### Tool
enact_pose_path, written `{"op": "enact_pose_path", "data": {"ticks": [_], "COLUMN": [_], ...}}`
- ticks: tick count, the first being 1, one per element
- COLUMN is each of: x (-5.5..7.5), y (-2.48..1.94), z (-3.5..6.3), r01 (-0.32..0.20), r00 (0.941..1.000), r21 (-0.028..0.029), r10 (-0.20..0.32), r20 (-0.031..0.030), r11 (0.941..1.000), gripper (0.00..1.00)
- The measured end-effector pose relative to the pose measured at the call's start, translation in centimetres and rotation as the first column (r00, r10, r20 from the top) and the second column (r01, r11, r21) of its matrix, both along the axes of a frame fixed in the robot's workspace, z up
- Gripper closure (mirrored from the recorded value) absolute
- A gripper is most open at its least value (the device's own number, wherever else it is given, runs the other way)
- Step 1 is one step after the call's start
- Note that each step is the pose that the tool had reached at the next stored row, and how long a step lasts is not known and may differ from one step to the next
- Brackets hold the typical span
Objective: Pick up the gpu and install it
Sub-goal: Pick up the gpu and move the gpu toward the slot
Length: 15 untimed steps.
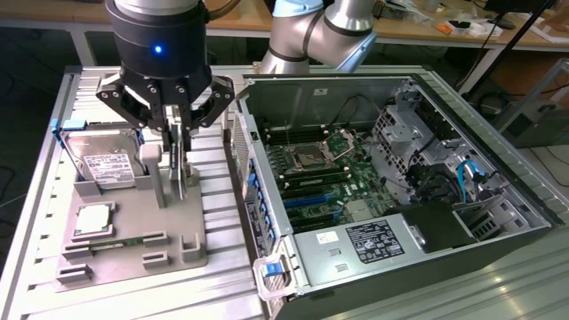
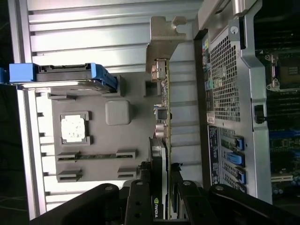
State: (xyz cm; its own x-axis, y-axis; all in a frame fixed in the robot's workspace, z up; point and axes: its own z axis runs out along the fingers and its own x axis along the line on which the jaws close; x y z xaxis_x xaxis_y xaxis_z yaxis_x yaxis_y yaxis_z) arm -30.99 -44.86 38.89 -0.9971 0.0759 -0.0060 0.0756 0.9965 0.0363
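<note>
The gpu [image 1: 180, 163] hangs on edge above the grey parts holder [image 1: 133, 260], to the exterior view's left of the open computer case [image 1: 374, 173]. My gripper [image 1: 178, 130] reaches down over the card's top edge, a finger on each face, shut on it. In the wrist view the gpu [image 2: 162, 117] is seen edge-on: thin green board, black cooler near my fingers, silver end bracket [image 2: 161, 42] at the far end. My gripper [image 2: 159, 172] clamps it from both sides. The card's lower edge is up clear of the holder's slot.
A silver hard drive [image 1: 105, 160] in a blue caddy, a square processor chip [image 1: 93, 220] and a memory stick [image 1: 124, 241] rest in the same holder. The case's rear wall [image 2: 229, 79] rises close beside the card. The motherboard [image 1: 329, 180] lies exposed inside.
</note>
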Motion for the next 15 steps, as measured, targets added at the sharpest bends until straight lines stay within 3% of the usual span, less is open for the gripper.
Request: {"op": "enact_pose_path", "data": {"ticks": [15], "x": [0.0], "y": [0.0], "z": [3.24], "r01": [0.0], "r00": [1.0], "r21": [0.0], "r10": [0.0], "r20": [-0.008], "r11": [1.0], "gripper": [0.73]}}
